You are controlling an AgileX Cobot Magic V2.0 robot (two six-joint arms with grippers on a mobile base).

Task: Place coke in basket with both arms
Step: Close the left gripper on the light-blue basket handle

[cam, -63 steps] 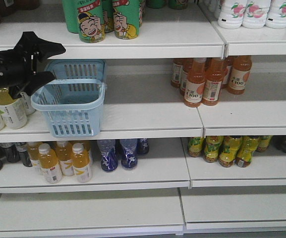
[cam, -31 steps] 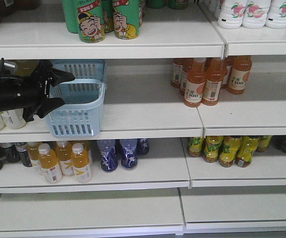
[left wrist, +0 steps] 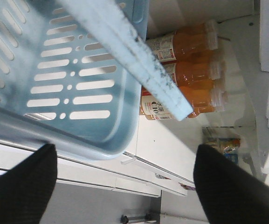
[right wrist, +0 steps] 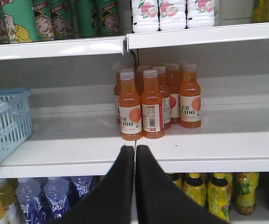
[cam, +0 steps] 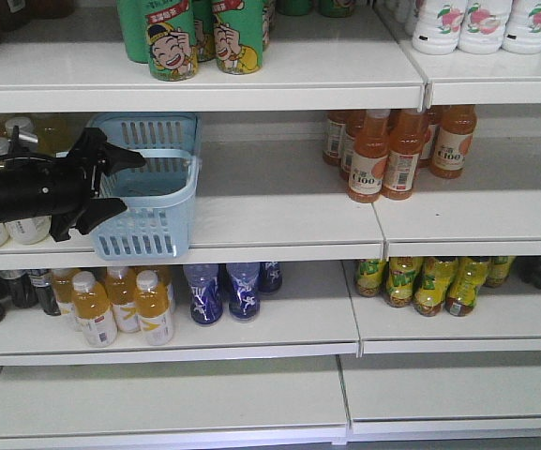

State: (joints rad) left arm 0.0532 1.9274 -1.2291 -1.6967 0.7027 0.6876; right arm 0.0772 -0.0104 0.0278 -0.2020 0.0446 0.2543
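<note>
Left jaws: spread wide beside the basket (cam: 157, 230)'s left wall.
Right jaws: pressed together, empty, facing orange bottles (right wrist: 146, 105).
Basket: left on the middle shelf (cam: 279, 220).

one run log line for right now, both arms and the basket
left gripper: open, at basket left rim | right gripper: shut, empty, facing orange bottles | basket: on shelf, nothing seen inside

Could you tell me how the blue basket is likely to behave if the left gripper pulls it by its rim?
The basket looks empty, with thin slotted plastic walls, so it is probably light and likely to slide easily on the smooth shelf. Its rim may flex somewhat once the open left gripper closes.
</note>
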